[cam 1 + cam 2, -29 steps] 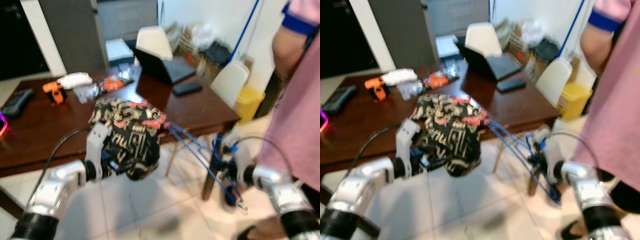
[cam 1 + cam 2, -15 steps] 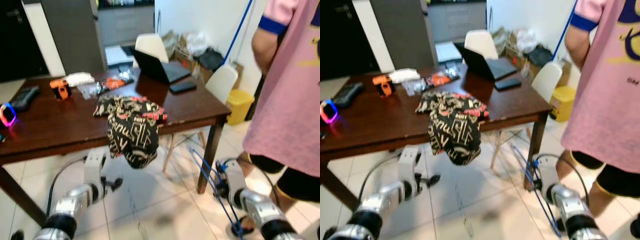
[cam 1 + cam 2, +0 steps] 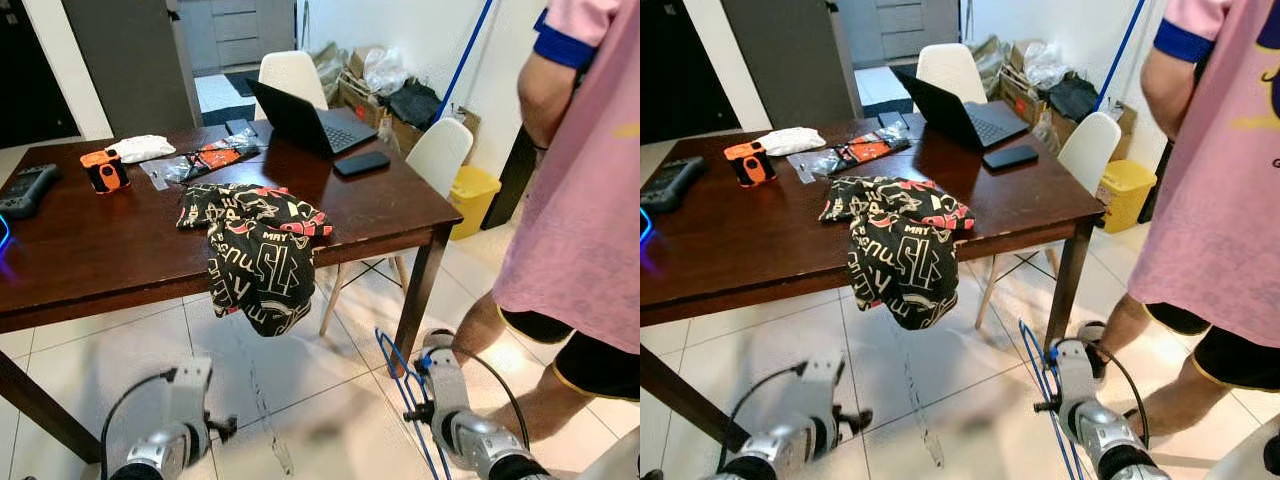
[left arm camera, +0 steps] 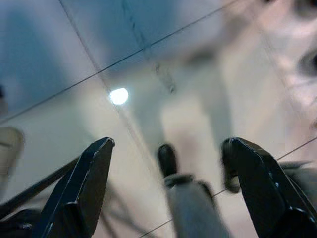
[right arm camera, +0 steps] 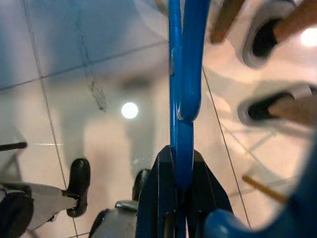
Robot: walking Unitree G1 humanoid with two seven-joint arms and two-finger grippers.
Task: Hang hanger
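A blue wire hanger (image 3: 398, 392) hangs low over the tiled floor, beside the table's front right leg. My right gripper (image 3: 424, 411) is shut on it, and the right wrist view shows the blue hanger (image 5: 180, 74) clamped between the fingers (image 5: 157, 198). A black patterned garment (image 3: 260, 250) lies on the dark wooden table (image 3: 90, 255) and droops over its front edge. My left gripper (image 3: 226, 428) is low above the floor below the garment, open and empty, fingers (image 4: 84, 188) spread apart.
A person in a pink shirt (image 3: 590, 200) stands close on the right, feet near the hanger. A laptop (image 3: 310, 120), a phone (image 3: 362, 163) and an orange tool (image 3: 103, 170) lie on the table. White chairs (image 3: 438, 155) and a yellow bin (image 3: 472, 195) stand behind.
The left gripper has let go of the garment, which now rests on the table. Both arms have dropped toward the floor, and the right one has carried the hanger away from the garment.
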